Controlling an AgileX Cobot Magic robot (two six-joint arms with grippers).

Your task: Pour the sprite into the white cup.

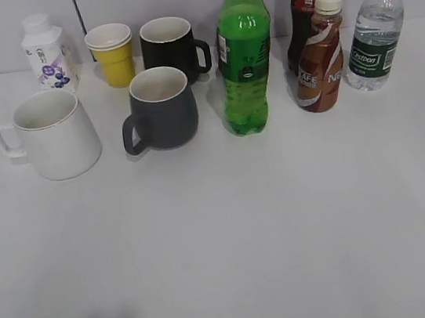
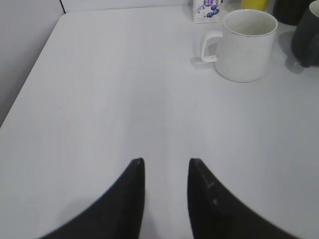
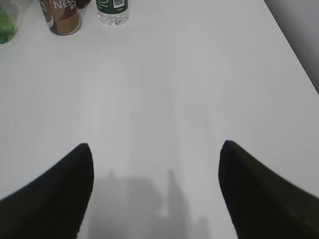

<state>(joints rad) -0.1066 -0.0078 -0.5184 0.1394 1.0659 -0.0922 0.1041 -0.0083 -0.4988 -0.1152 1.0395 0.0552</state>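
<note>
The sprite (image 1: 244, 52), a tall green bottle, stands upright at the back middle of the table; its base edge shows in the right wrist view (image 3: 5, 25). The white cup (image 1: 52, 134) stands upright at the left, handle pointing left; it also shows in the left wrist view (image 2: 246, 44). My left gripper (image 2: 165, 162) hangs over bare table well short of the cup, jaws a small gap apart and empty. My right gripper (image 3: 155, 147) is wide open and empty over bare table, far from the bottles. Neither gripper shows in the exterior view.
A dark grey mug (image 1: 161, 108), a black mug (image 1: 171, 48) and a yellow paper cup (image 1: 112, 54) stand between cup and sprite. A small white bottle (image 1: 47, 53) is back left. A cola bottle (image 1: 311, 3), brown coffee bottle (image 1: 321, 53) and water bottle (image 1: 374, 29) stand right.
</note>
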